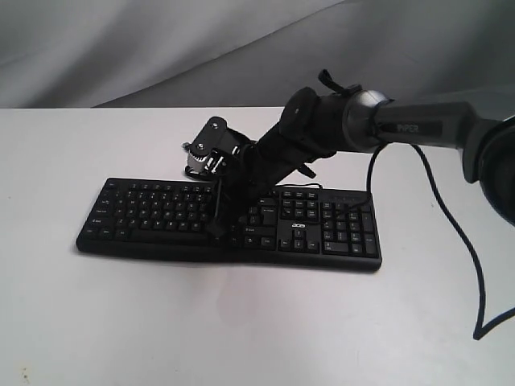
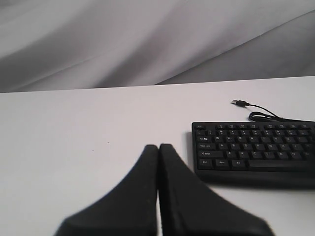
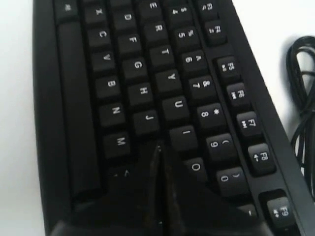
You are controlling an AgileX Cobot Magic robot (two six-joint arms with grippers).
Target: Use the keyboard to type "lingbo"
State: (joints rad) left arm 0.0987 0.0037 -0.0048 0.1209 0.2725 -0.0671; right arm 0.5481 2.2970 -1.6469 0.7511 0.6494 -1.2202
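The black keyboard (image 1: 153, 211) lies across the middle of the white table, its white acer logo (image 1: 296, 235) on the right part. My right gripper (image 1: 217, 232) reaches in from the right and points down onto the letter keys. In the right wrist view it (image 3: 158, 148) is shut, tips together, on the home row between the J key (image 3: 147, 118) and the O key (image 3: 195, 167); the key under the tips is hidden. My left gripper (image 2: 158, 146) is shut with nothing in it, above bare table off the keyboard's (image 2: 256, 147) Ctrl end.
The keyboard's thin black cable (image 2: 266, 116) coils behind it and ends in a loose USB plug (image 2: 239, 103). The right arm's own black cable (image 1: 463, 241) hangs down over the table at the right. A grey cloth backdrop (image 1: 161, 48) closes off the far table edge.
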